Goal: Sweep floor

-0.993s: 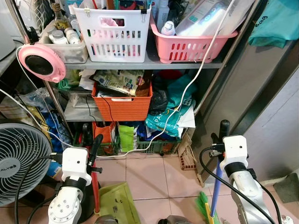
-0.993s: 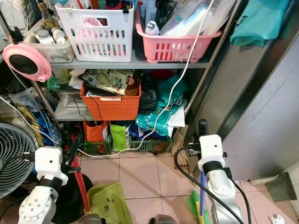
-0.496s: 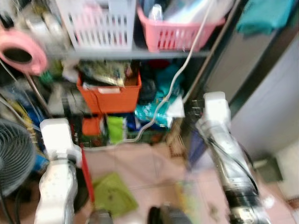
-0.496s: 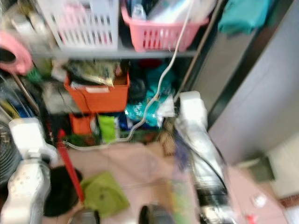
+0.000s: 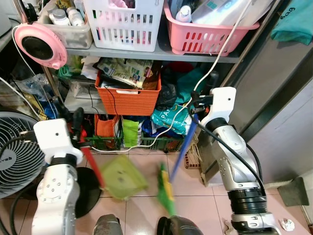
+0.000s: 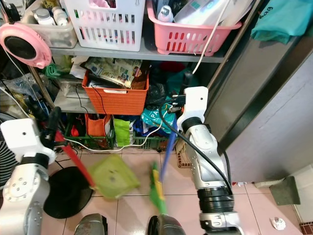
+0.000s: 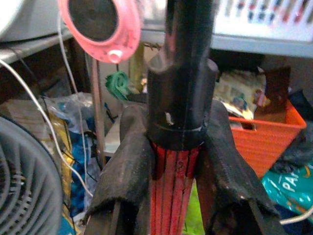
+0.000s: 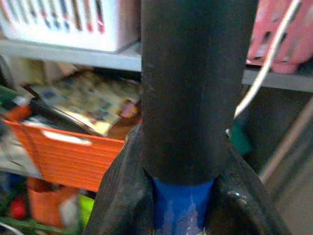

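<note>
The right gripper [image 8: 181,196] pinches the blue-shafted broom with its black top grip [image 5: 182,149], and the left gripper [image 7: 176,161] is pressed around the red handle of the lime-green plastic dustpan [image 5: 122,177]. Compared with 1 second ago, both arms have risen and swung forward, and the camera has shifted too. The broom's green bristle head [image 5: 165,185] now hangs blurred above the pink tiled floor [image 5: 146,166], near the dustpan's tray, where before it sat low by the right arm. The orange plastic crate [image 5: 128,101] and the cluttered metal shelf [image 5: 146,53] stand just behind. By my judgement, the 2 tools are being brought together for a stroke, so sweeping is only beginning; the white cable [image 5: 146,145] trailing low could snag.
</note>
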`<state>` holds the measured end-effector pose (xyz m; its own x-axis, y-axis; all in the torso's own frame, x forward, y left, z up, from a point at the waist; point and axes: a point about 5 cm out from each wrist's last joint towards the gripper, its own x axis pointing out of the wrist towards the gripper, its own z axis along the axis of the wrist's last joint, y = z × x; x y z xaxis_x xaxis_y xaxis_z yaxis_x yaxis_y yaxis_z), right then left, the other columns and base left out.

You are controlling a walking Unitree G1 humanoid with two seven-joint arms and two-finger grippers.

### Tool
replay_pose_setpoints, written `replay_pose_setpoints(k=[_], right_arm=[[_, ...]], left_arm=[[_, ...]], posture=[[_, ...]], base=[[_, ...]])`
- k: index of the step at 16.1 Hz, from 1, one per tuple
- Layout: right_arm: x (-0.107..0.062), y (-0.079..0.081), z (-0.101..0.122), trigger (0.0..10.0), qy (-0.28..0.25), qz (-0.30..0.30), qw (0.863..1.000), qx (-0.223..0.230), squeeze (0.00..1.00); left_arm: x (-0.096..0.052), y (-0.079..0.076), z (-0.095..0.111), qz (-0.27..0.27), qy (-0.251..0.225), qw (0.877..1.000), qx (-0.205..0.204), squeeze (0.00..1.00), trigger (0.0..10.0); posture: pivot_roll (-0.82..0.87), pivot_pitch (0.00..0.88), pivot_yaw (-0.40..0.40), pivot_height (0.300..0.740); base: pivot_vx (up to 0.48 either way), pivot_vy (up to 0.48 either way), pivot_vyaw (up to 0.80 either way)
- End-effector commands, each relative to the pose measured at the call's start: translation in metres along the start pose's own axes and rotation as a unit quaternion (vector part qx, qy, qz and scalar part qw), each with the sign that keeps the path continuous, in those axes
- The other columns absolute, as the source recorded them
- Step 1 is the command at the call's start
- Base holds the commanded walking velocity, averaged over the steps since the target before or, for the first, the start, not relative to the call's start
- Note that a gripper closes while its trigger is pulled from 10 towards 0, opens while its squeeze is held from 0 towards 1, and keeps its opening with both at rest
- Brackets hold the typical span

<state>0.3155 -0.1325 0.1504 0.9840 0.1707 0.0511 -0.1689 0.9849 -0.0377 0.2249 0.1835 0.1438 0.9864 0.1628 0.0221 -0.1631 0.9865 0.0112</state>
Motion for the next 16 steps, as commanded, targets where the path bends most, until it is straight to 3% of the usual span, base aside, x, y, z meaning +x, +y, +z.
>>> replay_pose_setpoints(k=[1,5,6,12,16], right_arm=[[-0.002,-0.013,0.007,10.0,-0.019,-0.035,0.998,-0.045,0.0],[-0.006,-0.02,0.003,10.0,-0.013,-0.049,0.997,-0.055,0.0],[-0.005,-0.018,0.002,10.0,-0.011,-0.05,0.997,-0.058,0.0],[0.001,-0.019,0.0,10.0,-0.008,-0.059,0.996,-0.065,0.0],[0.0,-0.019,-0.002,10.0,-0.006,-0.057,0.996,-0.064,0.0]], left_arm=[[-0.001,-0.005,0.011,-0.013,-0.023,1.0,0.005,0.0,10.0],[-0.004,-0.009,0.012,-0.033,-0.015,0.999,-0.021,0.0,10.0],[-0.003,-0.012,0.013,-0.038,-0.02,0.999,-0.004,0.0,10.0],[-0.003,-0.016,0.014,-0.049,-0.018,0.999,-0.003,0.0,10.0],[-0.002,-0.017,0.014,-0.051,-0.017,0.999,0.001,0.0,10.0]], posture=[[0.08,0.136,-0.077,0.74],[0.07,0.144,-0.074,0.74],[0.07,0.145,-0.072,0.74],[0.08,0.15,-0.069,0.74],[0.08,0.149,-0.072,0.74]], base=[[0.0,0.0,0.0],[0.0,0.0,0.0],[0.0,0.0,0.0],[0.0,0.0,-0.28],[-0.304,0.0,0.0]])
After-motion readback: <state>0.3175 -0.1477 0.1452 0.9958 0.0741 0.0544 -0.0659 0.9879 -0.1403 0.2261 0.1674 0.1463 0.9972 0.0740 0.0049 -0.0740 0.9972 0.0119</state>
